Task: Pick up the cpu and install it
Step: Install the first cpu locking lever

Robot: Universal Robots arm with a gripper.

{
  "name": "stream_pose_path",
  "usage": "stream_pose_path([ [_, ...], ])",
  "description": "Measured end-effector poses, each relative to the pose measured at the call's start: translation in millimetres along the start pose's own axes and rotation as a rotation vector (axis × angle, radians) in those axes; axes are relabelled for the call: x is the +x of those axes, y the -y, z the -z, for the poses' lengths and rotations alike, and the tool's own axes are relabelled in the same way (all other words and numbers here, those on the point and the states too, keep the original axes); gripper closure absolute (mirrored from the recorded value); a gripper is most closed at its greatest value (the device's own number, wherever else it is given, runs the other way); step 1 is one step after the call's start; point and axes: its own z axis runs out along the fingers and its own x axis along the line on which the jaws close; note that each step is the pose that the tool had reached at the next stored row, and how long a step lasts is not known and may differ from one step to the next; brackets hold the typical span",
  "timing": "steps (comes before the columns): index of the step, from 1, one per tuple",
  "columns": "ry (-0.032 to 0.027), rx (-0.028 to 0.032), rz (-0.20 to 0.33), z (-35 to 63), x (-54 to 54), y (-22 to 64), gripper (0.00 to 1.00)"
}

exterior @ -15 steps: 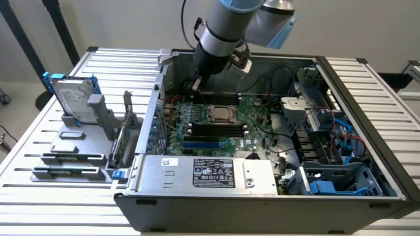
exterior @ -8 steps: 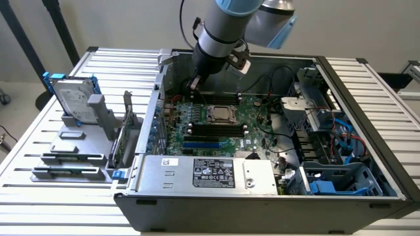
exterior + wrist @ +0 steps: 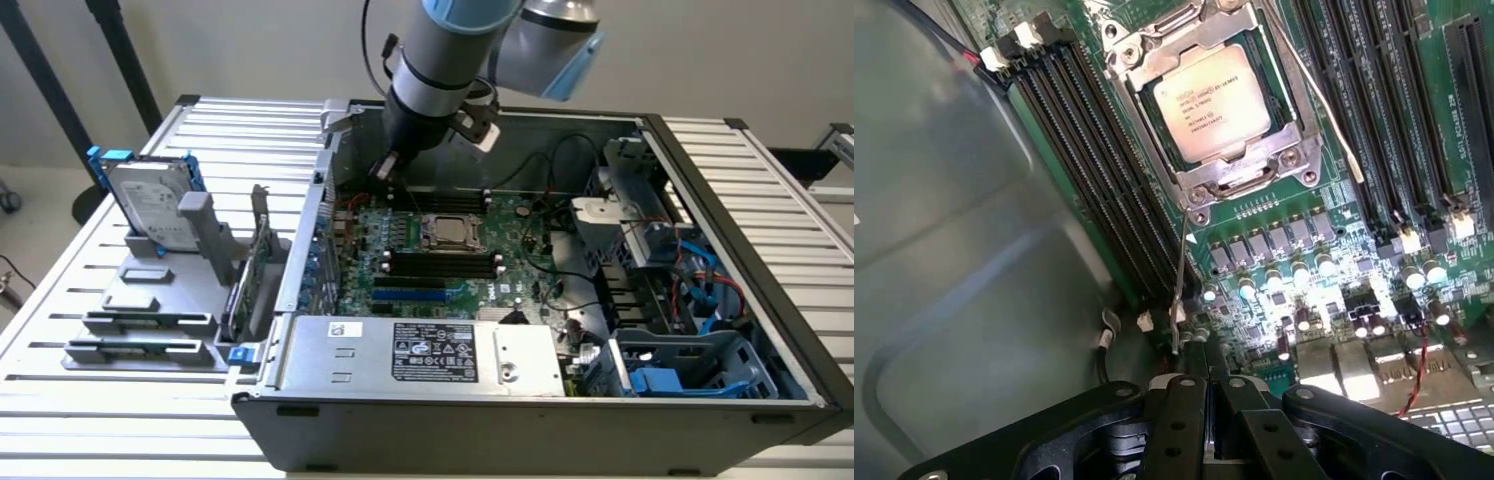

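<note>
The cpu (image 3: 1212, 103), a small square chip with a silver top and printed text, lies flat in its socket on the green motherboard (image 3: 1324, 230). The metal socket frame (image 3: 1254, 165) surrounds it. In the exterior view the cpu (image 3: 451, 232) is in the middle of the board inside the open computer case. My gripper (image 3: 1202, 352) is shut with nothing visibly between its fingers. It hovers over the board edge a short way from the socket. A thin wire socket lever (image 3: 1181, 280) ends right beside the fingertips. In the exterior view my gripper (image 3: 386, 170) hangs near the case's back wall.
Black memory slots (image 3: 1094, 170) run along both sides of the socket. The case's grey wall (image 3: 964, 250) is close by the gripper. A power supply (image 3: 427, 350) fills the case front. A hard drive (image 3: 147, 205) stands in a grey holder at the exterior view's left.
</note>
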Motion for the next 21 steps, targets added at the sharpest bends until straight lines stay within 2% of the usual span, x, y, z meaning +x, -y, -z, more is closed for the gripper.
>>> stream_pose_path([
  [3,-0.0116,-0.0084,-0.024,0.0,0.0,0.1,0.89],
  [6,-0.0228,-0.0199,-0.039,-0.3,0.4,0.3,0.89],
  [9,-0.0302,-0.0287,-0.049,-0.3,0.9,0.4,0.89],
  [12,-0.0352,-0.0361,-0.053,-0.2,1.5,0.6,0.89],
  [17,-0.0403,-0.0465,-0.053,2.6,3.0,0.1,0.89],
  [19,-0.0414,-0.0512,-0.055,5.6,3.8,0.6,0.89],
  [21,-0.04,-0.0575,-0.057,7.3,4.4,0.7,0.89],
])
